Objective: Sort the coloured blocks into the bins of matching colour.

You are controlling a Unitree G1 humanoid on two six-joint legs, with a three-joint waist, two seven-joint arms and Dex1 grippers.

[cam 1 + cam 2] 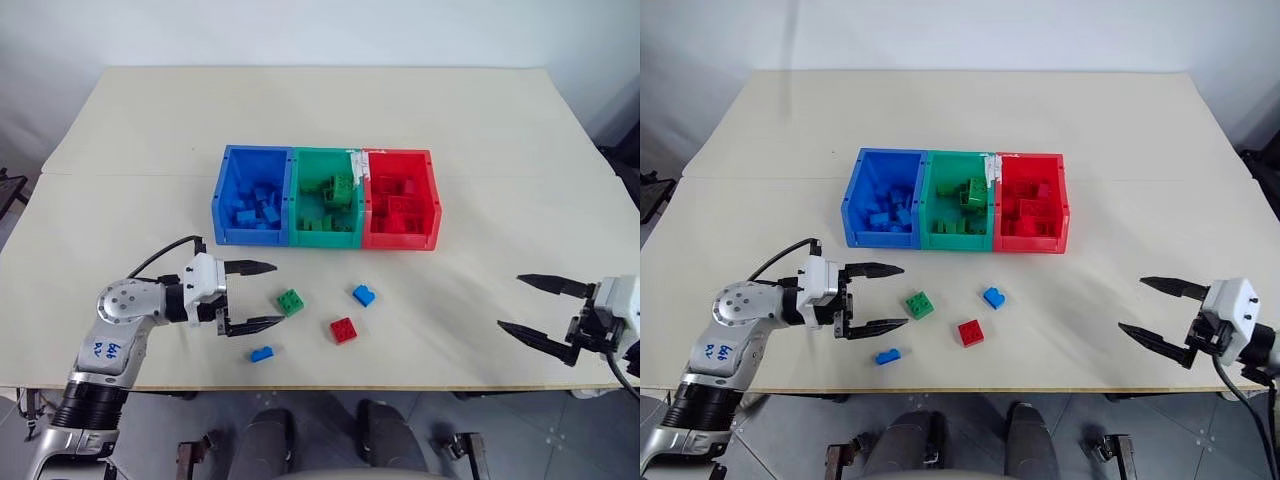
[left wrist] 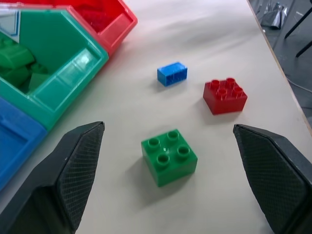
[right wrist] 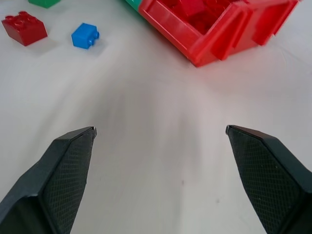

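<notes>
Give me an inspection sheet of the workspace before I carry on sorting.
Surface: pale table, a seam running across it.
Job's things: blue bin, green bin and red bin joined in a row, each holding bricks of its colour. Loose in front: green block, red block, blue block, smaller blue block.
Clutter: nothing seen.
Grippers: left gripper open, facing the green block, empty; right gripper open, empty, near the table's right edge.
Cables: black cable looping off the left wrist.
Surroundings: white wall behind; dark furniture at the side edges.
</notes>
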